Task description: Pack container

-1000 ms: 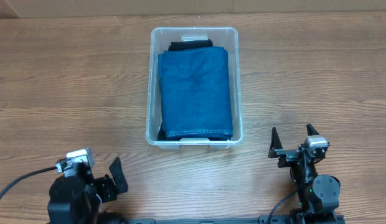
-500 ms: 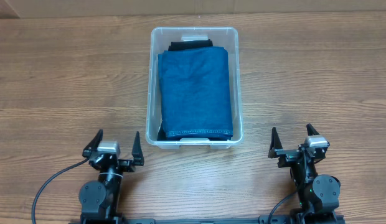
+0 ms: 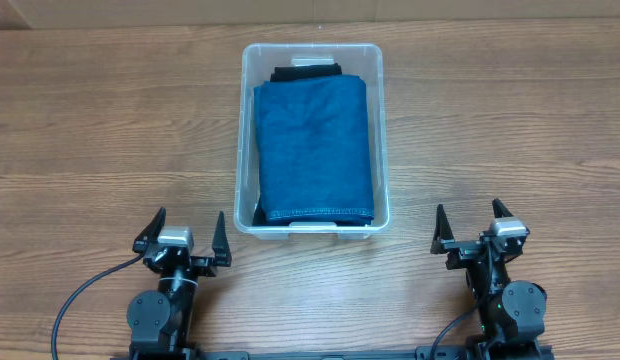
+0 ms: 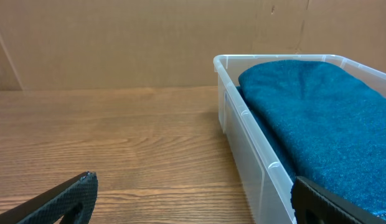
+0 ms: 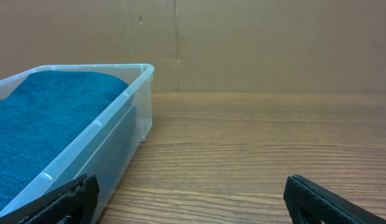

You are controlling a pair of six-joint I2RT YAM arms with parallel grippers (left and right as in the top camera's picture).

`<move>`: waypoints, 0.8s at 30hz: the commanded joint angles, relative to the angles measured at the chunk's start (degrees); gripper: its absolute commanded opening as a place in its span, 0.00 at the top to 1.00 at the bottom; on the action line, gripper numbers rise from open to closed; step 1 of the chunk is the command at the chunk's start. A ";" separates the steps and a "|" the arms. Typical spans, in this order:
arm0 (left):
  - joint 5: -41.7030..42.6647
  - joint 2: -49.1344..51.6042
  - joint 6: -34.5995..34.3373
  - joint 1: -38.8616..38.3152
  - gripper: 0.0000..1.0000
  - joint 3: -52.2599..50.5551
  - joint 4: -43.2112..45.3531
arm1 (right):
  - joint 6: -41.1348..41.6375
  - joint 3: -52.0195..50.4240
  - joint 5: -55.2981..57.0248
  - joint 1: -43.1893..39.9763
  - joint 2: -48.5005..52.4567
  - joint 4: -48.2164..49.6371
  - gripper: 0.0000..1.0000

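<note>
Both arms sit folded low over their bases, wrists level. The left gripper (image 3: 187,224) has its jaws spread wide, fingers pointing forward. The right gripper (image 3: 469,214) is the same: jaws wide apart, fingers forward.

A robotics lab bench: 2 robot arms, left arm (image 3: 158,312) and right arm (image 3: 512,300), mounted at the near edge of a wood-grain tabletop (image 3: 90,130), a black cable (image 3: 85,290) at the near-left corner, cardboard sheets (image 4: 118,43) along the far edge.
</note>
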 commanded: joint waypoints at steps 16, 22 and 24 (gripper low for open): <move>0.57 -0.57 1.27 -0.02 0.00 -0.28 0.11 | -0.22 -0.98 -0.20 -0.59 0.04 3.34 0.00; 0.57 -0.59 1.29 -0.02 0.00 -0.28 0.11 | -0.22 -0.98 -0.22 -0.59 0.04 3.32 0.00; 0.57 -0.57 1.29 -0.02 0.00 -0.28 0.11 | -0.22 -0.98 -0.22 -0.59 0.04 3.34 0.00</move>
